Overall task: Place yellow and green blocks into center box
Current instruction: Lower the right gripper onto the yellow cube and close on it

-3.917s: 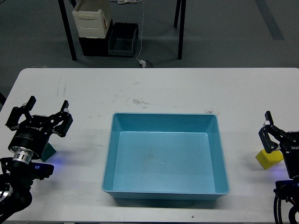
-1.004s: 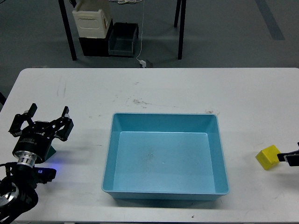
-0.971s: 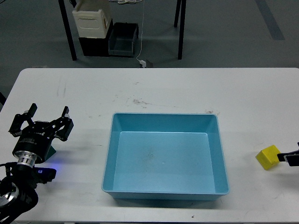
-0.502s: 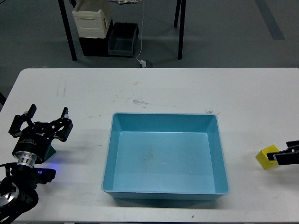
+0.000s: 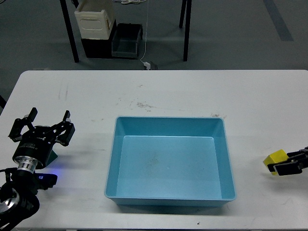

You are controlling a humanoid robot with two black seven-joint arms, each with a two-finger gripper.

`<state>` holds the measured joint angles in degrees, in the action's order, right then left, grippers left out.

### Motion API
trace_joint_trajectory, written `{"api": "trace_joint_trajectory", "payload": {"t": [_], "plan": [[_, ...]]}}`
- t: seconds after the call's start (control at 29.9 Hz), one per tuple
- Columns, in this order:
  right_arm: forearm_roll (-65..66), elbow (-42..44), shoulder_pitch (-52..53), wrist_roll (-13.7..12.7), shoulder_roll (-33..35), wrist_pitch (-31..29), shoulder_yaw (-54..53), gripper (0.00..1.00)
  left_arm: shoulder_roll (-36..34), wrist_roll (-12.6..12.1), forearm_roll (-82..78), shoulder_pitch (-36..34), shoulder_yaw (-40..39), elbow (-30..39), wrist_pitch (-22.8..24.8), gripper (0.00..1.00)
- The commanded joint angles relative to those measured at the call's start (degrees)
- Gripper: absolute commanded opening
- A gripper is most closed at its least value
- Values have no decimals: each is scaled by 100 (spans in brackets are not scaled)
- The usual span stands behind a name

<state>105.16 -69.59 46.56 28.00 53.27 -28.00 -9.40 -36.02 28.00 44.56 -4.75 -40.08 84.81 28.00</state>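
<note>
Light blue plastic forms the one tray [image 5: 170, 127] on the table, shallow, rimmed, nothing in it, set at the centre of the near half. One yellow block [image 5: 274, 158] is counted, lying on the table well to the right of the tray. One green block [image 5: 53, 156] is counted, only a sliver of it showing beside and under the left arm, well to the left of the tray.

White table top [image 5: 163, 91], scuffed with dark marks behind the tray. Beyond it, a grey floor, two black table legs, one cream crate [image 5: 94, 19] stacked on black bins [image 5: 113, 47], and a white cable [image 5: 146, 33] running down to a plug.

Left gripper [image 5: 42, 126]: fingers spread wide apart, holding nothing, reaching out past the green block. Contact with the block cannot be determined.

Right gripper [image 5: 288, 165]: only the dark finger ends enter from the right edge, lying against the yellow block's near right side. Whether they grip it cannot be determined.
</note>
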Motion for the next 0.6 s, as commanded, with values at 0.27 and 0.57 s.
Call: {"api": "trace_joint_trajectory", "payload": {"t": [0.27,0.57], "plan": [[-4,252,19,0,-115,0,34,63,7,0,0,0,0,-17,0,100],[-13,481,89,0,-273,0,-45,20,25,0,0,0,0,-61,0,100]]}}
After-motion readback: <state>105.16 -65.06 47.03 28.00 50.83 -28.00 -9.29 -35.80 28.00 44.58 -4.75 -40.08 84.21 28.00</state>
